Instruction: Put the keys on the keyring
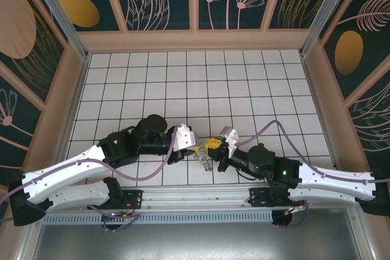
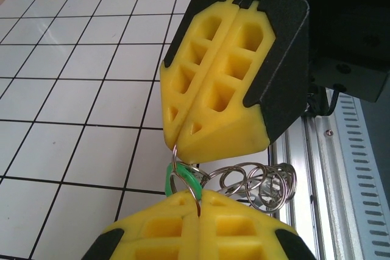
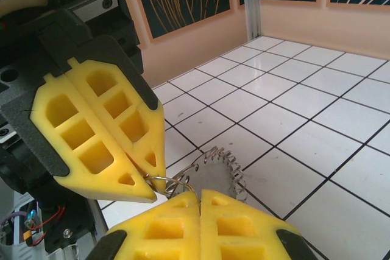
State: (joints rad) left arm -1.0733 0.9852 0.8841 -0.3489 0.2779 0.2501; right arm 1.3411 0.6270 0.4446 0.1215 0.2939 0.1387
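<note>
Two grippers meet tip to tip low in the centre of the top view, just above the rail at the near table edge: left gripper (image 1: 194, 147) from the left, right gripper (image 1: 211, 145) from the right. Both are clenched, with the yellow fingers (image 2: 225, 77) of each pressed flat together. The keyring (image 1: 203, 161) hangs just below the meeting point, a small tangle of silvery loops over the white tiled table (image 1: 183, 77). Left wrist view: the right gripper's fingers are at upper centre, tips pointing down. A thin wire loop of the keyring runs out of their seam and down into the seam of the left gripper's own fingers at bottom centre, so each gripper pinches the wire. The keys (image 2: 175, 178), one small light-green piece, sit on that wire between the two sets of tips at lower centre, touching the top edge of the left fingers. Cannot tell whether the green piece itself is nipped. The other chain loops bunch to its right, hanging above the tiles. Right wrist view: the same wire bridges the tips at lower centre, with the coil of rings just behind to the right.
</note>
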